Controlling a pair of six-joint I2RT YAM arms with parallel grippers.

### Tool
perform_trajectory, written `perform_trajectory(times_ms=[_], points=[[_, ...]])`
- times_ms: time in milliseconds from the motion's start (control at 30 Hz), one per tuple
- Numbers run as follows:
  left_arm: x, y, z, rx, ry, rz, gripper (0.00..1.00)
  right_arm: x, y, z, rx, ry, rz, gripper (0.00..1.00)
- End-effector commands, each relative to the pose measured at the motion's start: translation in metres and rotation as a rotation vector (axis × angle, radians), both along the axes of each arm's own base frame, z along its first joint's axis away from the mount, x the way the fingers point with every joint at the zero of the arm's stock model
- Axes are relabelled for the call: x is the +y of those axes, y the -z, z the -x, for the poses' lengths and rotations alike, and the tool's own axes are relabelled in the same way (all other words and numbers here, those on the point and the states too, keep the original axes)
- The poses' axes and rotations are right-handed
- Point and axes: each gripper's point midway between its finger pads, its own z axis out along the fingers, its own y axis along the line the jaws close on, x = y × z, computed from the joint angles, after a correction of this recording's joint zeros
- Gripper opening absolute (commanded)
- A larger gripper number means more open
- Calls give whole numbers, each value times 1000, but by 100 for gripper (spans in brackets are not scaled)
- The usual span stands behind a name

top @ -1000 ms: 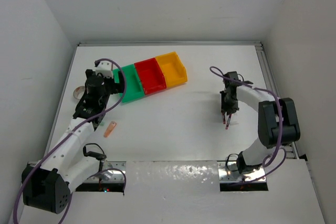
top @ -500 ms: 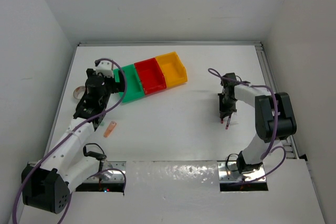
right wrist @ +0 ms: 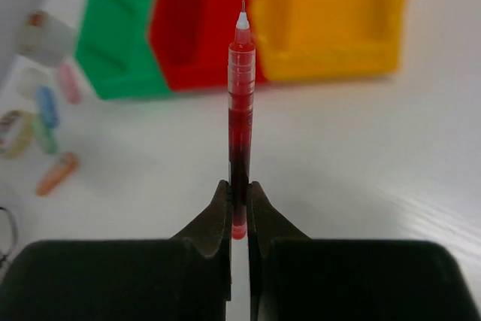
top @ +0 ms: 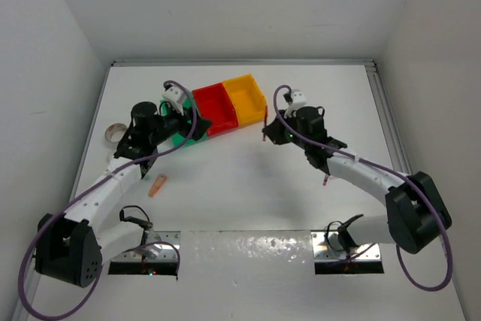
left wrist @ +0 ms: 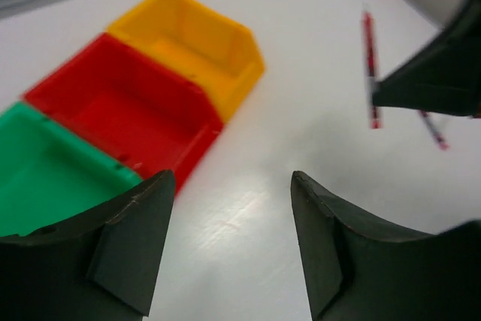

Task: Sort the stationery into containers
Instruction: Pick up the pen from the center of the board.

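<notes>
My right gripper [right wrist: 240, 189] is shut on a thin red pen [right wrist: 240, 110] that sticks straight out toward the bins. In the top view the right gripper [top: 269, 131] hovers just in front of the yellow bin [top: 248, 99]. The red bin [top: 214, 110] sits beside the yellow one, and the green bin [top: 179, 139] is mostly hidden under my left arm. My left gripper [left wrist: 233, 186] is open and empty, high over the table in front of the green bin [left wrist: 45, 171] and the red bin [left wrist: 128, 110]. A second red pen [top: 325, 180] lies on the table at the right.
An orange stub [top: 158, 184] and a clear tape roll [top: 114, 133] lie on the left of the table. The right wrist view shows blue [right wrist: 46, 105], teal [right wrist: 45, 137] and pink [right wrist: 68, 82] stubs near them. Purple cables loop over both arms.
My right arm has swung left from the right side of the table to the bins, carrying the red pen. My left gripper has moved right, over the green bin's front.
</notes>
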Motion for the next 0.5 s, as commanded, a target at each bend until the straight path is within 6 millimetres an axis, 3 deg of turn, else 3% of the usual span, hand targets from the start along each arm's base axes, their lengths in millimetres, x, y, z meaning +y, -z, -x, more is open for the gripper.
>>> perform_trajectory(times_ms=[0, 100, 167, 233, 300, 467], points=[[-46, -24, 19, 17, 272, 150, 65, 70, -76, -15, -242, -111, -277, 0], [-53, -30, 16, 31, 303, 190, 68, 99, -87, -12, -289, -181, -310, 0], [-54, -31, 9, 34, 286, 215, 63, 112, -94, -7, -310, -221, -333, 0], [-59, -37, 11, 5, 330, 240, 49, 123, -102, -3, -330, -253, -349, 0], [-66, -30, 11, 29, 355, 252, 44, 129, -103, -3, -340, -268, -347, 0], [-72, -22, 7, 57, 370, 253, 59, 141, -105, -4, -349, -294, -340, 0]])
